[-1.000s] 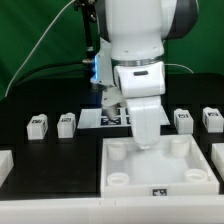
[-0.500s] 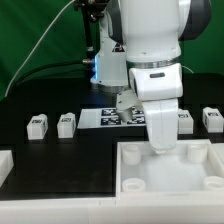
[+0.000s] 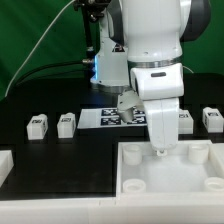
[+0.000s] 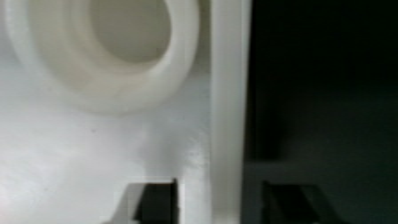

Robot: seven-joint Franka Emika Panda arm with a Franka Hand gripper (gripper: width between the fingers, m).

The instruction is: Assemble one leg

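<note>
My gripper point(image 3: 158, 150) reaches down onto the back wall of the large white tray-like piece point(image 3: 190, 175) at the front right of the exterior view. In the wrist view my gripper point(image 4: 222, 190) has one dark finger point(image 4: 160, 203) on each side of that thin white wall point(image 4: 224, 110), open around it, with a round corner socket point(image 4: 107, 45) beside it. Four small white legs with marker tags stand in a row behind: two toward the exterior view's left point(image 3: 37, 125) point(image 3: 66, 123) and two toward its right point(image 3: 183, 120) point(image 3: 212, 118). None is held.
The marker board point(image 3: 108, 117) lies between the two pairs of legs, behind my arm. Another white piece point(image 3: 5, 162) shows at the left edge of the exterior view. The table surface is black.
Between one second and half a second ago, my gripper and the tray-like piece shifted toward the exterior view's right together. Since then my gripper has moved slightly up and to the right.
</note>
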